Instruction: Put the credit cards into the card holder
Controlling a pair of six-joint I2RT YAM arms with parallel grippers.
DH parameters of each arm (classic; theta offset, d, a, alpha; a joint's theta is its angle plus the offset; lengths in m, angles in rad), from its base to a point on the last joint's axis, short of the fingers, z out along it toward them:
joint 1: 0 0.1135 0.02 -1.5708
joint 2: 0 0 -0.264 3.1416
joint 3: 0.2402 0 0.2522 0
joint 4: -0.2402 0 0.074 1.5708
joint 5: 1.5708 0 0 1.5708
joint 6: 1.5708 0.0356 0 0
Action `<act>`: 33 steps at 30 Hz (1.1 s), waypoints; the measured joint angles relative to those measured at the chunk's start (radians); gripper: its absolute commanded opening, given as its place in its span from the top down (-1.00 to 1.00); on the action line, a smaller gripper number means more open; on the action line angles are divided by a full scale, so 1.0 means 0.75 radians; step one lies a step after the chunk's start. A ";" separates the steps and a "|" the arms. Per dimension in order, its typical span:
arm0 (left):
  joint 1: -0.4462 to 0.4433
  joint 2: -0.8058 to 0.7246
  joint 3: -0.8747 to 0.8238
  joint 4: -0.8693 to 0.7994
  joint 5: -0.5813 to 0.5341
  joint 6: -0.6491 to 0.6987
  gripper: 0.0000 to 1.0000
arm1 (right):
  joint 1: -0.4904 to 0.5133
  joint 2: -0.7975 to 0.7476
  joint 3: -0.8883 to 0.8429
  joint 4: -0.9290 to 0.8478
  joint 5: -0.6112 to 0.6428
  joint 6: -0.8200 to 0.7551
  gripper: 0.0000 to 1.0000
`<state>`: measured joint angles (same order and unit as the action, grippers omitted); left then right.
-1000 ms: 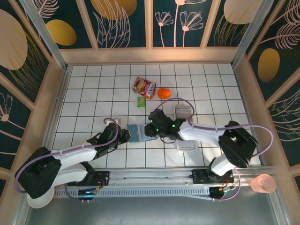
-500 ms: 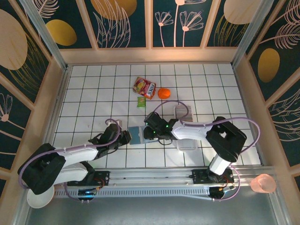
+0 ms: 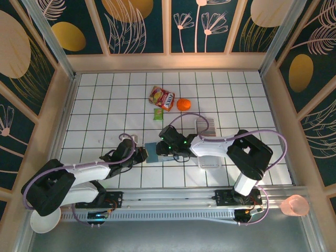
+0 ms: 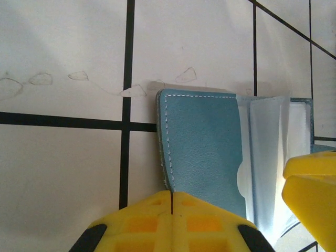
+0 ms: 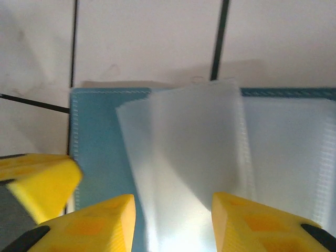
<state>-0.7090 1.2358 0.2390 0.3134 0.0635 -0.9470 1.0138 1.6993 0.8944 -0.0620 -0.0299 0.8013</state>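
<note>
The card holder (image 3: 151,152) is a teal-blue wallet lying open on the white tiles, its clear sleeves (image 5: 210,157) fanned up. My left gripper (image 4: 171,197) is shut on the near edge of its left flap (image 4: 202,142); from above, that left gripper (image 3: 140,154) sits at the wallet's left side. My right gripper (image 5: 173,220) stands open over the sleeves, one clear leaf rising between its yellow fingers (image 5: 100,223) without touching either. In the top view the right gripper (image 3: 164,147) is at the wallet's right side. The credit cards are out of view.
A long clear tray (image 3: 206,126) lies right of the wallet, partly under the right arm. A snack bag (image 3: 161,97), an orange (image 3: 183,104) and a small green packet (image 3: 157,114) sit farther back. A pink cup (image 3: 294,205) stands off the table at the right.
My right arm has slid left over the wallet and its jaws have widened a little. The left gripper has stayed at the wallet's left edge.
</note>
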 measured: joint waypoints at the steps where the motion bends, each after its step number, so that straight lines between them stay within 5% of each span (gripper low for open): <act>1: 0.000 0.002 -0.001 0.003 0.006 0.000 0.89 | 0.001 0.000 -0.003 0.021 -0.009 0.009 0.16; 22: 0.000 0.006 -0.015 0.032 0.010 -0.001 0.89 | 0.004 0.005 -0.027 0.194 -0.101 0.083 0.18; 33: 0.000 0.014 -0.015 0.036 0.013 -0.001 0.91 | 0.030 -0.241 -0.105 0.016 0.107 0.134 0.22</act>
<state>-0.7090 1.2465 0.2279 0.3405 0.0731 -0.9474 1.0359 1.5188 0.8154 -0.0498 0.0502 0.9016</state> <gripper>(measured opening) 0.048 0.391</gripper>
